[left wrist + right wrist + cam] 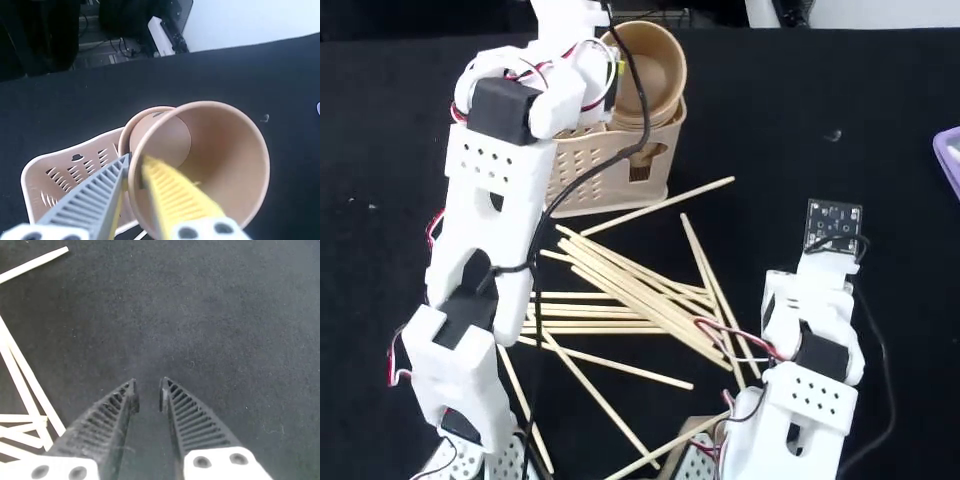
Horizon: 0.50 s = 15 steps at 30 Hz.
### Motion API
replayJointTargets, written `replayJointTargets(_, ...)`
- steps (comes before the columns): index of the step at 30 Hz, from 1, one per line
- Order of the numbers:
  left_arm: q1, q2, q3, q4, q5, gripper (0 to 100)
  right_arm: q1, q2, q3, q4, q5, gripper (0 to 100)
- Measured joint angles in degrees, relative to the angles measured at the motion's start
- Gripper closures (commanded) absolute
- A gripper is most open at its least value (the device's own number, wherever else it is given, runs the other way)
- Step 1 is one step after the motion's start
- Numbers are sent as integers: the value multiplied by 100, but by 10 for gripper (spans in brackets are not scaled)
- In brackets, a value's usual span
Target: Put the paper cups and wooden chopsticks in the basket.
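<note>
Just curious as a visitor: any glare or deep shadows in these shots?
High view: left arm clearly visible against the black table. Left wrist view: paper cup evenly lit, wall behind glaring white. Right wrist view: flat light, no glare.

Black table (pixel 800 110), white wall (pixel 250 20), dark equipment (pixel 45 35) behind.

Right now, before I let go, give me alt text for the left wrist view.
The left hand pinches the rim of a paper cup, one finger inside, one outside, over a cream basket on a black table. A second cup sits just behind it.
</note>
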State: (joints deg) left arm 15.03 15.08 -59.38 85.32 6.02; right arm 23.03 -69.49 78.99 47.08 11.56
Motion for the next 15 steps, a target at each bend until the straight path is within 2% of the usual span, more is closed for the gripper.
replayJointTargets(15,-149,0,-510,-308,554,797,0,0,0,0,0,910)
